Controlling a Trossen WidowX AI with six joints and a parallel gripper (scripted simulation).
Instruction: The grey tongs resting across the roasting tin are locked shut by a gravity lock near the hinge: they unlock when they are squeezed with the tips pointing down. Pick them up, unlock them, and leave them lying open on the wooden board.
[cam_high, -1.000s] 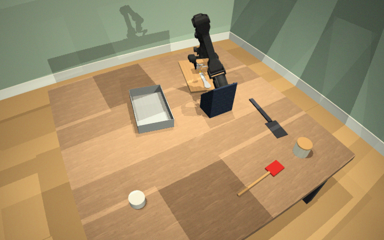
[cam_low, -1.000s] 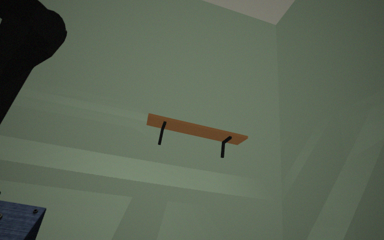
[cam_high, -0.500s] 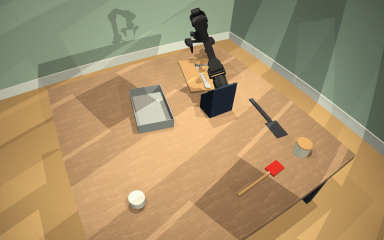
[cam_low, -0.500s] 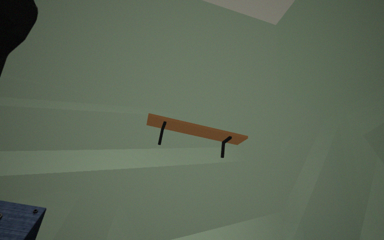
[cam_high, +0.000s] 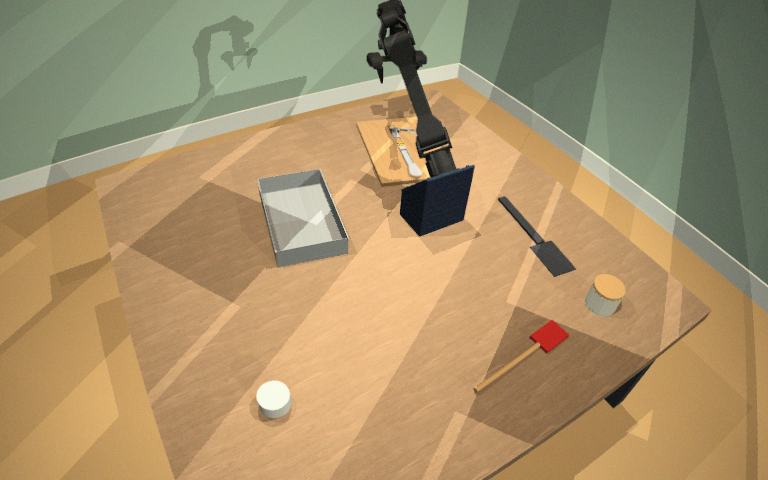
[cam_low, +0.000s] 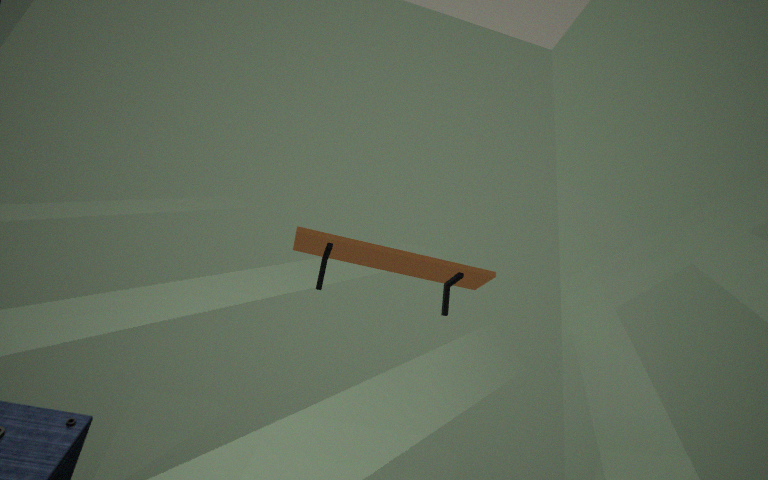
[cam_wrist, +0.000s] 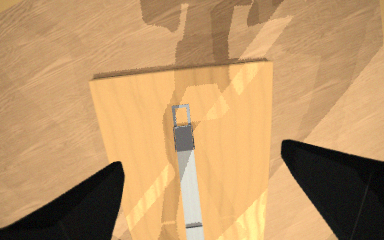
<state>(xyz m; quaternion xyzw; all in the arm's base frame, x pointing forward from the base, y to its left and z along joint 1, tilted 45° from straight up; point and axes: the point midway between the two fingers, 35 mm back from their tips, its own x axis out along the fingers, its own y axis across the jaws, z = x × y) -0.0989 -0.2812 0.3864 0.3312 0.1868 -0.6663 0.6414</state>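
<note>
The grey tongs (cam_high: 406, 153) (cam_wrist: 188, 180) lie flat on the wooden board (cam_high: 376, 148) (cam_wrist: 135, 125) at the back of the table, hinge end away from the arm's base. From these views I cannot tell whether their arms are spread. My gripper (cam_high: 399, 65) (cam_wrist: 204, 158) is open and empty. It hangs well above the board, straight over the tongs and clear of them. The grey roasting tin (cam_high: 311, 254) stands empty to the left of the board.
The arm's dark blue base box (cam_high: 438, 198) (cam_low: 33, 447) stands just in front of the board. A black spatula (cam_high: 538, 237), a cork-lidded jar (cam_high: 606, 294), a red spatula (cam_high: 543, 339) and a white cylinder (cam_high: 273, 399) lie nearer the front. A wall shelf (cam_low: 390, 257) shows in the exterior view.
</note>
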